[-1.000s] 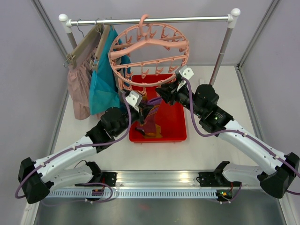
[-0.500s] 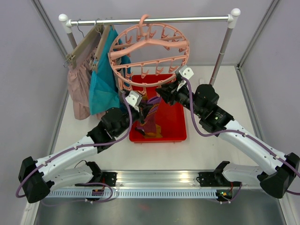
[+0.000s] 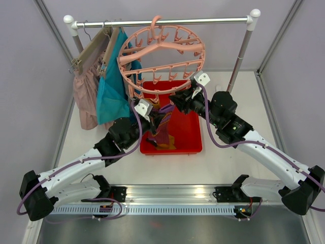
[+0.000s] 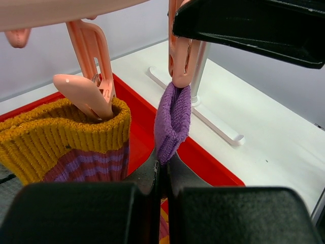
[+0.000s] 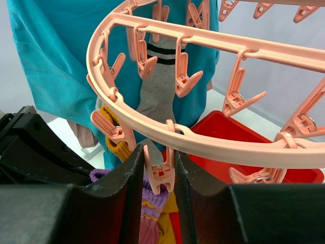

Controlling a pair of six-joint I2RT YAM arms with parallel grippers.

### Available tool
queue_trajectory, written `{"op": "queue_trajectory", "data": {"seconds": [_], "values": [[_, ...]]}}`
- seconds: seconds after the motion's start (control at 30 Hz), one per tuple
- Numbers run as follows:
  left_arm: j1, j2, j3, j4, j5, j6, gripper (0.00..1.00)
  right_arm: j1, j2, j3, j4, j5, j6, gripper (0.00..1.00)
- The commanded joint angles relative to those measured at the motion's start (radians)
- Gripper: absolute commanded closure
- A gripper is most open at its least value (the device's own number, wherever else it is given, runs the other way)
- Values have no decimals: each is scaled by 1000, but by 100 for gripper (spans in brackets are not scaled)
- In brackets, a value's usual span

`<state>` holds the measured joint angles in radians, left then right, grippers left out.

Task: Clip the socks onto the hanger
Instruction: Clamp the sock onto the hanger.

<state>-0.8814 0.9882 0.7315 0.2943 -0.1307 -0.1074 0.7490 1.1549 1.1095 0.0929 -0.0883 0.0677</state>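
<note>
Hanging from the rail (image 3: 162, 22) over the far middle of the desk (image 3: 284, 117): hanger (image 3: 189, 65), ring tilted, clips dangling. Left hand (image 4: 162, 173): fingers pressed together, pinching the upper part of the purple sock (image 4: 172, 122), which stands upright just below the ring's near rim. Right hand (image 3: 179, 99): fingers closed on either side of one clip (image 5: 159, 170), squeezing it. Purple sock's top edge meets that clip's mouth; whether it is caught there cannot be told. Mustard sock (image 4: 66, 134): already clipped, just beside the purple one. Grey sock (image 5: 157, 89), black-and-white band at its top: clipped farther along the ring. Red tray (image 3: 195, 134): on the desk under the hanger, more socks inside. Teal garment (image 3: 109, 86): on the rail, toward the left edge.
</note>
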Motion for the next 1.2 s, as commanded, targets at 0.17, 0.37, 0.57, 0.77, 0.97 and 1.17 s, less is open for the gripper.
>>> {"op": "queue_trajectory", "data": {"seconds": [0.17, 0.37, 0.57, 0.77, 0.97, 1.17], "values": [[-4, -32, -10, 60, -7, -23, 98, 4, -11, 41, 10, 12, 11, 100], [-4, -48, -17, 63, -9, -17, 98, 4, -4, 42, 10, 5, 14, 100], [-4, -36, -9, 71, -4, -15, 98, 6, -3, 47, 14, -5, 30, 100], [-4, -17, -9, 104, 0, -28, 98, 4, -3, 49, 10, -16, 41, 100], [-4, 0, -3, 129, 6, -35, 98, 4, -3, 41, 10, -27, 53, 100], [-4, 13, 0, 147, 9, -44, 98, 4, -7, 36, 16, -33, 63, 100]]}}
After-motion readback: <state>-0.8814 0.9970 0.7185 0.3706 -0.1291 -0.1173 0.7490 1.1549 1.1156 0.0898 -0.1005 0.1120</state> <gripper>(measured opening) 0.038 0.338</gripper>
